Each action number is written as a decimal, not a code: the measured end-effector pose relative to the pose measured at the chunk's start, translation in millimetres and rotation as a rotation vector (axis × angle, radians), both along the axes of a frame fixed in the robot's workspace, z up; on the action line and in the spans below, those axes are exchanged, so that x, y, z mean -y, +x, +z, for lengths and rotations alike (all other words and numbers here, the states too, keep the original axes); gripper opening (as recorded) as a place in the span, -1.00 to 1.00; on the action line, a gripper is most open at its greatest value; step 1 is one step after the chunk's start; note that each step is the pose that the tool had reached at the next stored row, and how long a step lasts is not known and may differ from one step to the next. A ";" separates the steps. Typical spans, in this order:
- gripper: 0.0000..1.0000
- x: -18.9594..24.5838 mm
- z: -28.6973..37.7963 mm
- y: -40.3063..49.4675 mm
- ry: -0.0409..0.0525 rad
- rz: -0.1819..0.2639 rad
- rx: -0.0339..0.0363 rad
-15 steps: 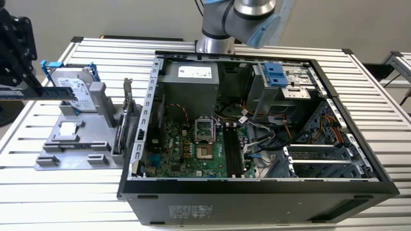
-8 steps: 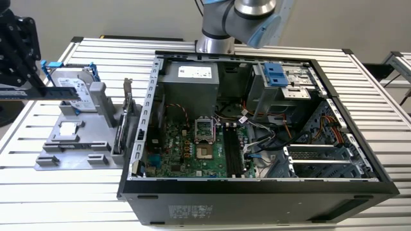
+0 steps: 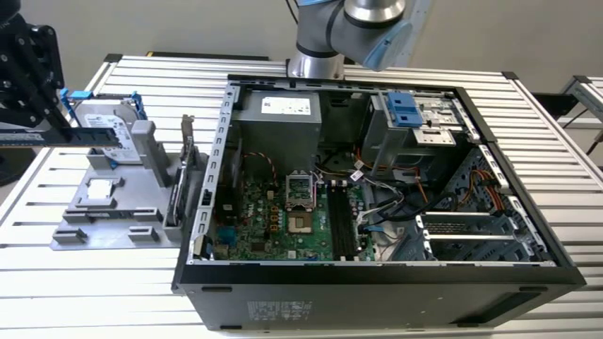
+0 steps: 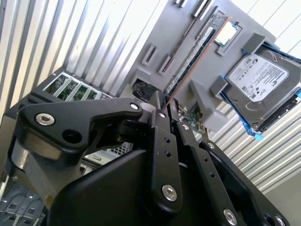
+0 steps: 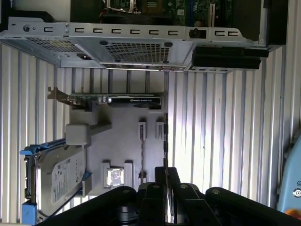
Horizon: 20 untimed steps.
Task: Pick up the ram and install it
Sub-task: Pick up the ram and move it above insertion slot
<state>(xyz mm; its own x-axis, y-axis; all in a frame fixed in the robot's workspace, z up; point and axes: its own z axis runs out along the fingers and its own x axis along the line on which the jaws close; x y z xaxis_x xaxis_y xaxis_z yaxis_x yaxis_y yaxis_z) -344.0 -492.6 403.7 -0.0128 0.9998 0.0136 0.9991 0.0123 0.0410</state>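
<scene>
The ram is a long dark blue-green stick, held level above the grey parts holder at the exterior view's far left. My black gripper is shut on it near its middle. In the second wrist view the fingers meet on the ram, which stretches away over the holder. The first wrist view shows the ram edge-on as a thin line rising from the gripper. The open computer case lies to the exterior view's right, with the motherboard's memory slots uncovered.
On the holder lie a silver hard drive in a blue bracket, a small square chip and an upright expansion card. The arm's base stands behind the case. Cables and a drive cage crowd the case's right half.
</scene>
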 end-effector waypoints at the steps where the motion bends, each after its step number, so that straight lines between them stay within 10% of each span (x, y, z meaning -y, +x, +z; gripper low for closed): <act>1: -1.00 0.0 0.0 0.7 0.0001 0.000 0.0001; 20: -1.00 0.0 -0.1 7.9 0.0001 0.000 0.0001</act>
